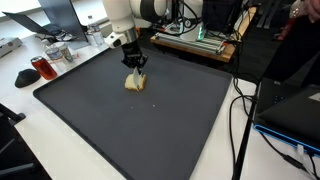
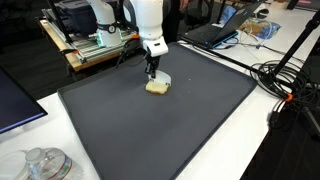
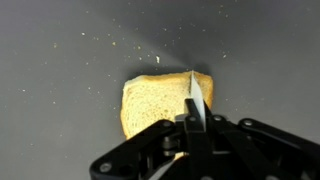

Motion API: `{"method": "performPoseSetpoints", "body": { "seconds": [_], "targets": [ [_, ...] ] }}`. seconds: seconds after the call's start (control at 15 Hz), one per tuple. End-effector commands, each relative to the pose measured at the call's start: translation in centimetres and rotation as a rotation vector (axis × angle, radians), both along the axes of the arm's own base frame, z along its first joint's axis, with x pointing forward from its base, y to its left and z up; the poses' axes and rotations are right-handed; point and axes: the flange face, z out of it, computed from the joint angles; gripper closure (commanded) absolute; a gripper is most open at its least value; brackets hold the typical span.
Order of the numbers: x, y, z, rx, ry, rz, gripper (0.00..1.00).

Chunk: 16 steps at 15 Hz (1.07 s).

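A slice of pale bread (image 3: 155, 105) lies flat on the dark grey mat (image 1: 150, 130), toward its far side in both exterior views (image 1: 135, 83) (image 2: 157, 87). My gripper (image 3: 190, 118) hangs straight above the slice, jaws shut. A thin pale blade (image 3: 191, 92) sticks out from between the jaws and reaches over the right part of the bread. Both exterior views show the gripper (image 1: 137, 66) (image 2: 152, 70) pointing down, its tip just over the bread. Small crumbs dot the mat around the slice.
A reddish drink can (image 1: 41, 67) and glassware (image 1: 60, 55) stand beyond the mat's edge. Cables (image 1: 240, 120) (image 2: 285, 80) run beside the mat. A clear jar (image 2: 45, 165) stands near one corner, and a wooden rack of electronics (image 2: 95, 45) is behind the arm.
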Motion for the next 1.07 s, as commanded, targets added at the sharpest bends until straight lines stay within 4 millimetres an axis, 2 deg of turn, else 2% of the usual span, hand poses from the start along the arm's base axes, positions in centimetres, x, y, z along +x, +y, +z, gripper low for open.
{"method": "performPoseSetpoints", "body": {
  "seconds": [0.0,0.6,1.0],
  "targets": [
    [-0.4,1.3,-5.8,-0.022,0.076,0.042,0.99],
    [0.3,3.5,-6.3,-0.034,0.095,0.112,0.99],
    [1.0,3.0,-6.5,-0.041,0.09,0.103,0.99]
  ]
}}
